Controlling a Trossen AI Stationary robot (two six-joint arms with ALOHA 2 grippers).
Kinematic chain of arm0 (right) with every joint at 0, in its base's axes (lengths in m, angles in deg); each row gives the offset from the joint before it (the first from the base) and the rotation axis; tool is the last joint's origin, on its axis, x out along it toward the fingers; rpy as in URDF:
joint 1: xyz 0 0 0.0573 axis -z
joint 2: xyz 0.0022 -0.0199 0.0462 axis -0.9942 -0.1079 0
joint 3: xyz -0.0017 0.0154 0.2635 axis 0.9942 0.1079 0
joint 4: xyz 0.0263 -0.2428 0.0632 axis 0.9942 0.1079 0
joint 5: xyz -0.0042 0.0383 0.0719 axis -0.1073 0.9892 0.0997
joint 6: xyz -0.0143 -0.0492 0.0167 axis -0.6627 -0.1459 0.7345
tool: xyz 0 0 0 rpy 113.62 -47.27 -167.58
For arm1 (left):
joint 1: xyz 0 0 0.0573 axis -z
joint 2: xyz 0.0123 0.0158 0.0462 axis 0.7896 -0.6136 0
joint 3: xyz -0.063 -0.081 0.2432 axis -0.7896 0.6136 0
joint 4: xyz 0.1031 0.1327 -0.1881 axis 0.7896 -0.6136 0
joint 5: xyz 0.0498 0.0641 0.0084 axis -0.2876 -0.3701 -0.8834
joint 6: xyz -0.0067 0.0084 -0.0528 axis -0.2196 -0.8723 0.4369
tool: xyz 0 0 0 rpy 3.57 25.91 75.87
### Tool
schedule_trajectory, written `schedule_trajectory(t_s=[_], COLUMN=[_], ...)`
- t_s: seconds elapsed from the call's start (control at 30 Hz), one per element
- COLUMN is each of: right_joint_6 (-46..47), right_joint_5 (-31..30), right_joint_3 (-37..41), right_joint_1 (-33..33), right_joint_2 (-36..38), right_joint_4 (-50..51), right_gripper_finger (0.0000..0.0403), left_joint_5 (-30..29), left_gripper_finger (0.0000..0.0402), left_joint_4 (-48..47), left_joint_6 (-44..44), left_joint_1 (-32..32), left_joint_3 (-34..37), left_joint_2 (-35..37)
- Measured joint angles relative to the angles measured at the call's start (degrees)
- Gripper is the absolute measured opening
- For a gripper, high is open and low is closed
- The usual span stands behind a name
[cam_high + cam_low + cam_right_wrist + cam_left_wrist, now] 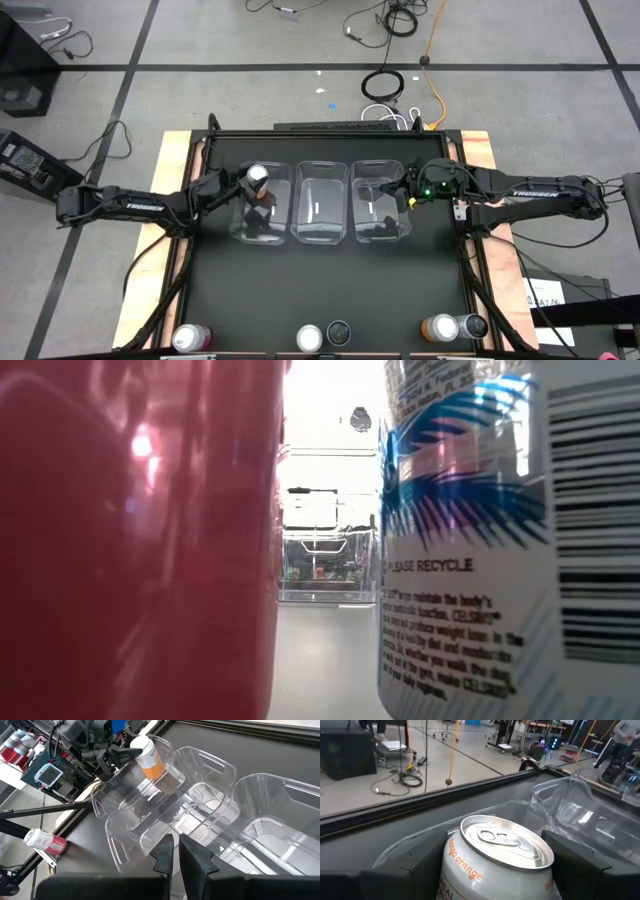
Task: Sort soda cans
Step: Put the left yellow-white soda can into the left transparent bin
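My left gripper (250,183) is shut on a white-and-orange soda can (258,180) over the left one of three clear bins (262,225). The left wrist view shows the can's silver top (506,841) between my fingers. My right gripper (403,190) hovers shut and holding nothing over the right bin (380,222); its dark fingers (192,857) show above the bins. Other cans wait at the near edge: a pink one (190,338) standing upright, a silver-topped one (308,338), a dark one (338,331), an orange one (438,327) and another dark one (472,325). My left gripper pinches the can between its two fingers (415,875), one on each side of the can's upper wall (465,870) just below the rim. The fingers reach in level from the table's left (120,752). The can is lifted clear, roughly upright, over the left bin.
The middle bin (322,212) stands between the other two, all in a row across the mat's centre. In the low view a red can (130,540) and a white can with blue print (480,540) fill the foreground, with the bins (320,565) far behind. Cables lie on the floor beyond the far edge.
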Motion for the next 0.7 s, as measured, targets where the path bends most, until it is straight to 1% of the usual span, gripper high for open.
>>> schedule_trajectory(t_s=[0.2,0.3,0.43,0.53,0.7], right_joint_6=[0.0,0.0,0.0,-0.2,-0.3], right_joint_5=[-0.1,-0.3,-0.3,-0.3,-0.3], right_joint_3=[0.0,0.0,0.0,0.0,0.0], right_joint_1=[0.0,0.0,0.0,0.0,0.0], right_joint_2=[0.0,0.0,0.0,0.0,0.0], right_joint_4=[-1.7,-3.4,-3.2,-3.2,-3.2], right_gripper_finger=[0.0020,0.0020,0.0020,0.0020,0.0020], left_joint_5=[-1.3,-1.5,-1.4,-1.4,1.8], left_gripper_finger=[0.0302,0.0314,0.0331,0.0339,0.0342], left_joint_4=[-0.1,-0.1,-0.1,-0.1,-0.1], left_joint_6=[-0.7,-0.6,0.0,2.9,4.3], left_joint_1=[0.0,0.0,0.0,0.0,0.0], left_joint_3=[-0.1,-0.1,-0.1,-0.1,-0.1], left_joint_2=[0.0,0.0,0.0,0.0,0.0])
